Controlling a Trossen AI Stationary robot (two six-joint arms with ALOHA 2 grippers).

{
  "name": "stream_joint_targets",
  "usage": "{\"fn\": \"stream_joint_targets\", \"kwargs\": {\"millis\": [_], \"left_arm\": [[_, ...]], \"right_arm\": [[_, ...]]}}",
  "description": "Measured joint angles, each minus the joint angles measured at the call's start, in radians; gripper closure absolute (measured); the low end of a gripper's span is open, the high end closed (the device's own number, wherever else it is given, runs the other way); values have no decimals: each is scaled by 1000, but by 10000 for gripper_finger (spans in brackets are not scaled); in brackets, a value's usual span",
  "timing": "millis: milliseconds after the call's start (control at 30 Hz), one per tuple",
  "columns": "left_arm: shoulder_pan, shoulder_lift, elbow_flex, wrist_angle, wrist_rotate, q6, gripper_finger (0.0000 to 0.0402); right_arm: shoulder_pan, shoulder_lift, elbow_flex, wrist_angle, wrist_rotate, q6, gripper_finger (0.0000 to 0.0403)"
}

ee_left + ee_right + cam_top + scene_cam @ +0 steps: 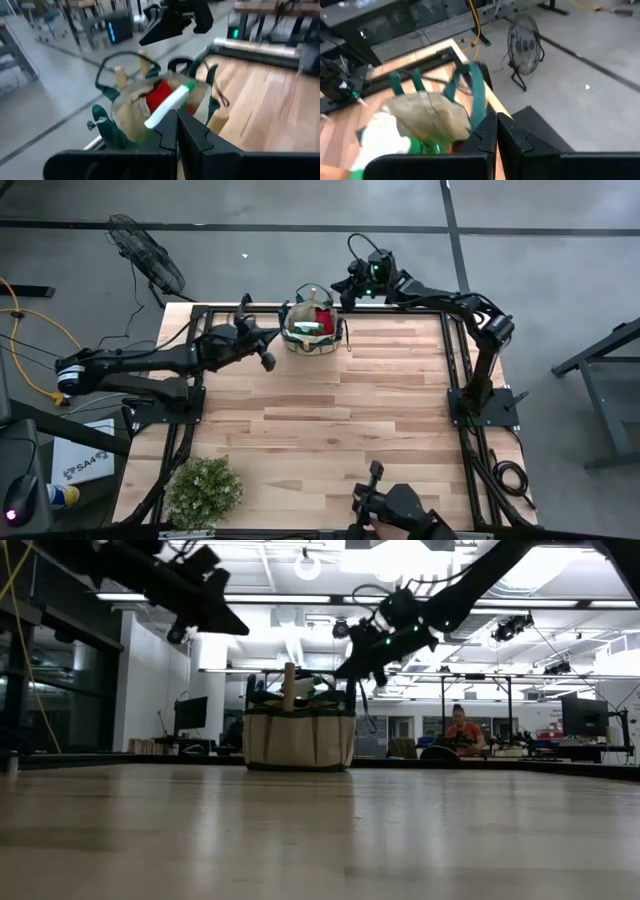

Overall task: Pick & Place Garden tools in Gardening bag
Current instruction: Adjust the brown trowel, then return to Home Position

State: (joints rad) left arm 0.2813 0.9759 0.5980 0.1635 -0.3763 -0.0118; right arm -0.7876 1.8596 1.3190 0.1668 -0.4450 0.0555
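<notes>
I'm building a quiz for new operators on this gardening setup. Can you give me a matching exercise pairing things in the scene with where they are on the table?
Things:
1. gardening bag
2. bushy plant
3. left tool
4. right tool

Places:
A. near-left corner of the table
B. shut, beside the bag on its left
C. far edge of the table, tools sticking out of it
D. shut, at the far edge beside the bag on its right

Pairs: 1-C, 2-A, 3-B, 4-D
</notes>
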Motion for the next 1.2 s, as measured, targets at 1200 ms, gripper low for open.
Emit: {"fn": "stream_joint_targets", "kwargs": {"millis": [1200], "left_arm": [[-337,-570,-535,169,-52,-20,401]], "right_arm": [[659,-914,-1178,631,516,191,400]]}}
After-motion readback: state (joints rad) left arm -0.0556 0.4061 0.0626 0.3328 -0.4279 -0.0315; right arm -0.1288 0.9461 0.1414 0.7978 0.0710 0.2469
